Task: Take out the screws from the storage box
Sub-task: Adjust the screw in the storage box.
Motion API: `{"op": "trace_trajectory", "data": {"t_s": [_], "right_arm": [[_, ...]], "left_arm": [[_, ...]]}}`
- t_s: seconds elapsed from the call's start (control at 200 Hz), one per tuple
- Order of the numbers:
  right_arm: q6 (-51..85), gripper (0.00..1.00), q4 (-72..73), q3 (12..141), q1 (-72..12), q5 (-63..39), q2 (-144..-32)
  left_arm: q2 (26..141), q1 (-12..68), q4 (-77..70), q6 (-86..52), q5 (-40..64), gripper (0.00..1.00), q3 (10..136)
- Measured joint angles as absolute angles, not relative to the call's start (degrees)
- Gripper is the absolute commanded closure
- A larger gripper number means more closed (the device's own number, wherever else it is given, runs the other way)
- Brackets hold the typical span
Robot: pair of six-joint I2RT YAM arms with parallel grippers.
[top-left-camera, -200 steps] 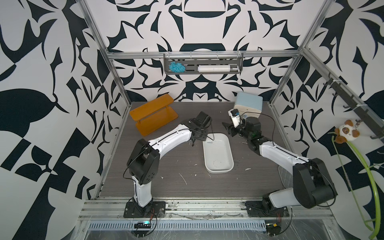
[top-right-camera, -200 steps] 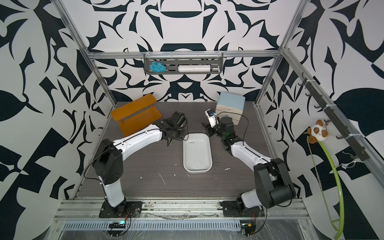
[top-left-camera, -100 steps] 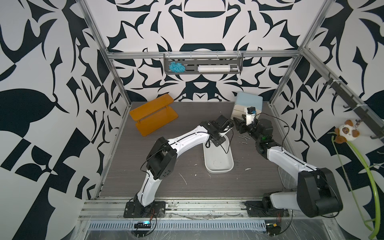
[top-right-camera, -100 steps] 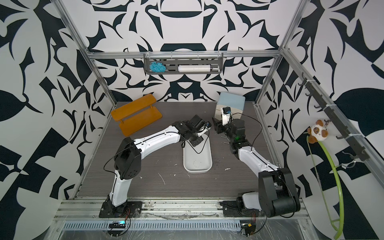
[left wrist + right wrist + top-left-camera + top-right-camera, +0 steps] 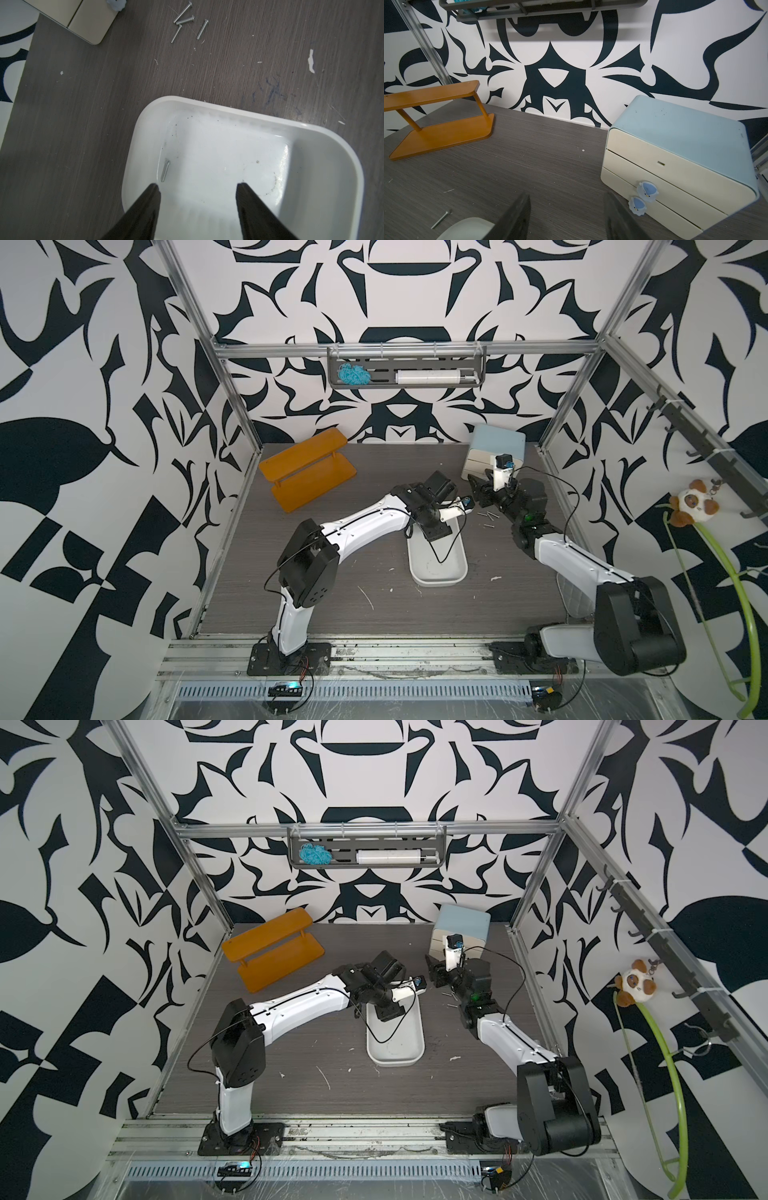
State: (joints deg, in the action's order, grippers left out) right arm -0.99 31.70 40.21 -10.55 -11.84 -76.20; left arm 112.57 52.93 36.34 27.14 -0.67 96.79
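Left fingers (image 5: 143, 212) hang apart, empty, over the storage box (image 5: 322, 162) in the middle of the desk (image 5: 415, 614). Only the left wrist view catches one screw (image 5: 165, 172) hugging its wall. Four screws (image 5: 187, 20) lie on open desk toward the far right corner. Right fingers (image 5: 517, 216) are apart too, near the drawer cabinet (image 5: 675, 155).

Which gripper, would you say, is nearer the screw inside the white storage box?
Left. The left gripper hovers over the storage box, the screw beside one fingertip; the right gripper is off it, near the drawer cabinet.
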Motion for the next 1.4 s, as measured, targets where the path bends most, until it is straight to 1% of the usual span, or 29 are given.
{"op": "trace_trajectory", "data": {"t_s": [0.075, 0.28, 0.485, 0.725, 0.88, 1.405], "right_arm": [[-0.99, 0.40, 31.73, 40.21, -10.55, -11.79, -76.20], [-0.89, 0.40, 31.73, 40.21, -10.55, -10.72, -76.20], [1.48, 0.40, 32.25, 39.18, -9.50, -5.54, -75.83], [4.38, 0.40, 32.67, 38.28, -7.64, -1.02, -75.18], [4.99, 0.40, 32.93, 38.28, -7.66, -0.56, -75.18], [5.19, 0.40, 33.04, 38.28, -7.66, -0.49, -75.18]], "left_arm": [[113.16, 52.93, 37.08, 28.93, -1.37, 0.43, 96.86], [115.94, 52.84, 37.80, 33.52, -2.50, 0.43, 96.84], [116.97, 50.81, 37.78, 35.94, -1.43, 0.45, 97.34], [122.52, 48.42, 37.19, 37.95, -1.91, 0.47, 98.13], [125.08, 47.99, 37.26, 39.05, -1.96, 0.48, 98.50], [130.43, 45.82, 38.22, 40.38, -2.98, 0.47, 105.30]]}}
